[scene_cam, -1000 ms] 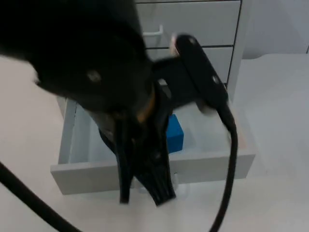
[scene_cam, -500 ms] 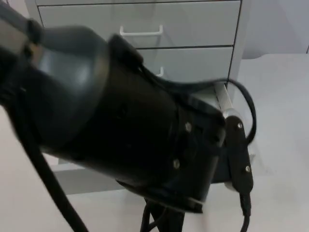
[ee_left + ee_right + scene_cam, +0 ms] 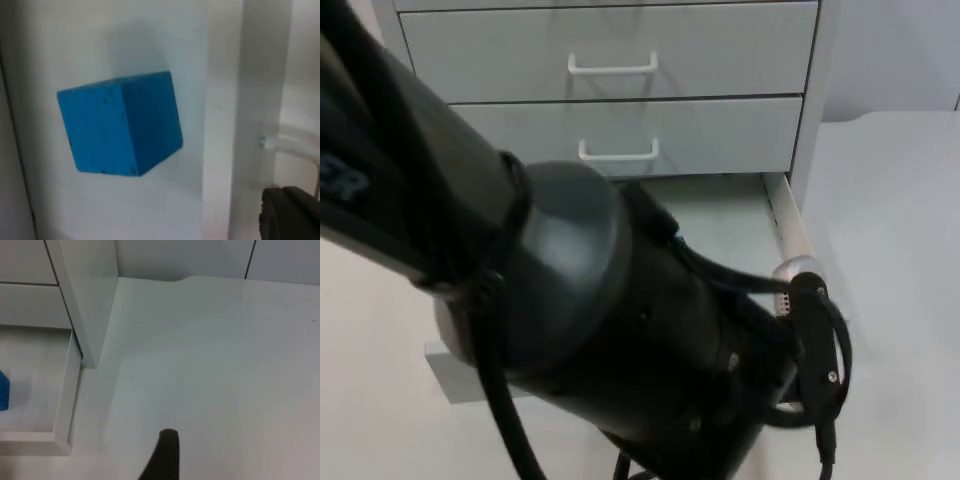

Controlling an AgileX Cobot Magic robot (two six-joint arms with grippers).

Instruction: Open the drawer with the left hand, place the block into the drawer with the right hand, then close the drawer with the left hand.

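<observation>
Blue cube-shaped block (image 3: pixel 120 125) lying in open white drawer (image 3: pixel 720 215) at frame centre; closing left; left gripper shut on nothing, right gripper empty, how far open impossible to tell.

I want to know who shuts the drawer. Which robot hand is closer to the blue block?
Left. The left gripper is right at the open drawer's front, with the blue block lying just inside. The right gripper hovers over the bare table, beside the drawer, farther away.
</observation>
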